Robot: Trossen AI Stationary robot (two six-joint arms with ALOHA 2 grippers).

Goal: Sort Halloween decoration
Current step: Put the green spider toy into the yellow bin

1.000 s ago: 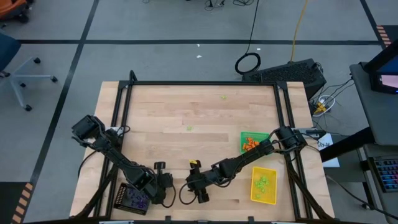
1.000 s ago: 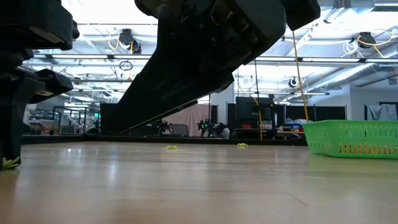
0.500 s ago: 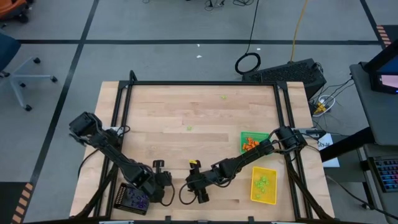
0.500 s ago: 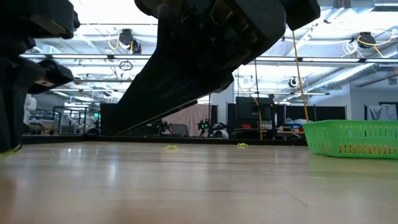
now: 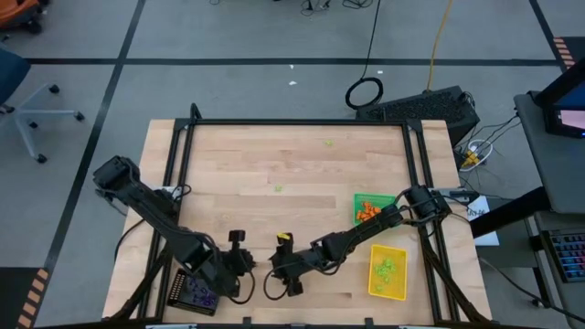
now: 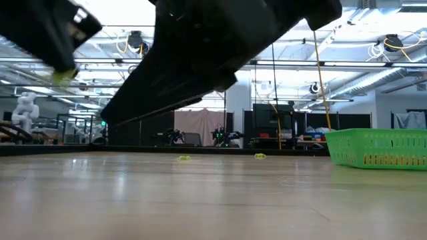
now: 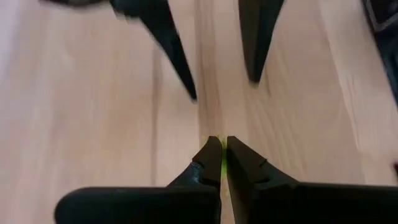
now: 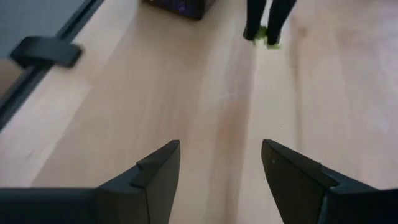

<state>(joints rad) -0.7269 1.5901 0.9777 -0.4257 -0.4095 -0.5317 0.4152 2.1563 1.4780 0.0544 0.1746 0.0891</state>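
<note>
Presently my left tool is clenched on a tiny lime-green plastic trinket: light, stiff, slippery; pinch it centrally. Right tool released.

The table at the middle of the high view is pale wood with a smooth, faintly glossy finish. Its frame looks like matt black metal. The green tray is latticed plastic.
</note>
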